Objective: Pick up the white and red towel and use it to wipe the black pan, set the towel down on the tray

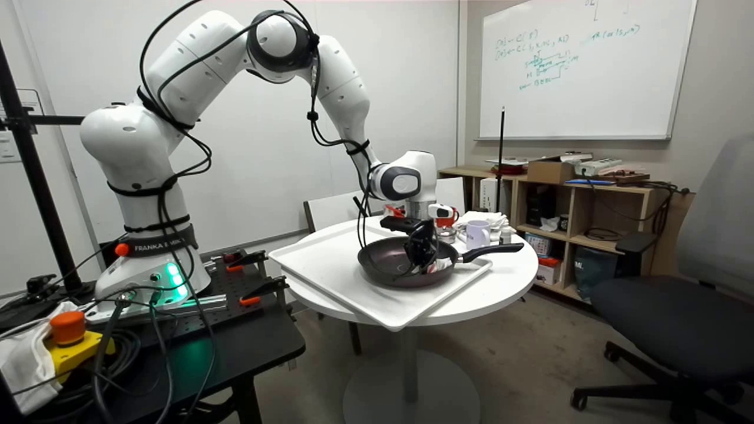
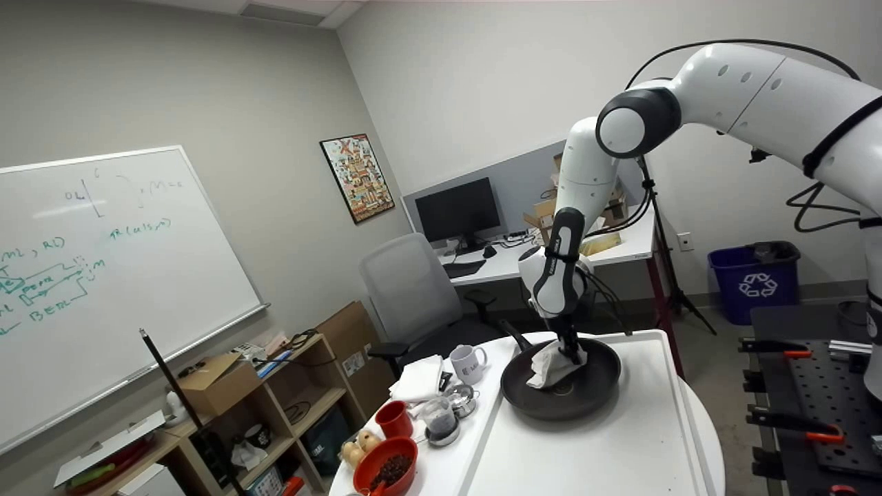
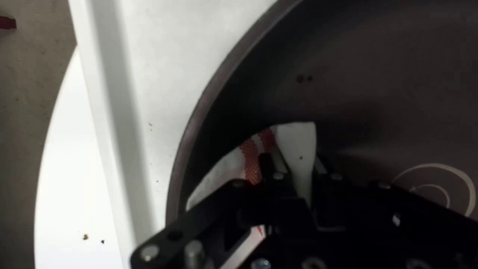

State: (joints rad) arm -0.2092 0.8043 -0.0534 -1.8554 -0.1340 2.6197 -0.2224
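The black pan [image 1: 383, 266] rests on the white tray [image 1: 330, 262]; the pan [image 2: 596, 386] and tray [image 2: 579, 455] show in both exterior views. My gripper [image 2: 569, 350] points down inside the pan. It is shut on the white and red towel [image 2: 548, 366], which hangs bunched onto the pan's inner surface. In the wrist view the gripper [image 3: 296, 166] has a white fold of the towel [image 3: 251, 160] between its fingers, close to the pan's side wall. Part of the towel is hidden behind the fingers. A little of it shows beside the gripper [image 1: 421, 259] in an exterior view.
The pan's handle [image 2: 515, 335] reaches past the tray's edge. Beside the tray stand a light mug [image 2: 468, 365], a folded white cloth [image 2: 417, 379], metal and clear containers [image 2: 441, 417], a red cup [image 2: 394, 419] and a red bowl [image 2: 408, 475] with dark bits.
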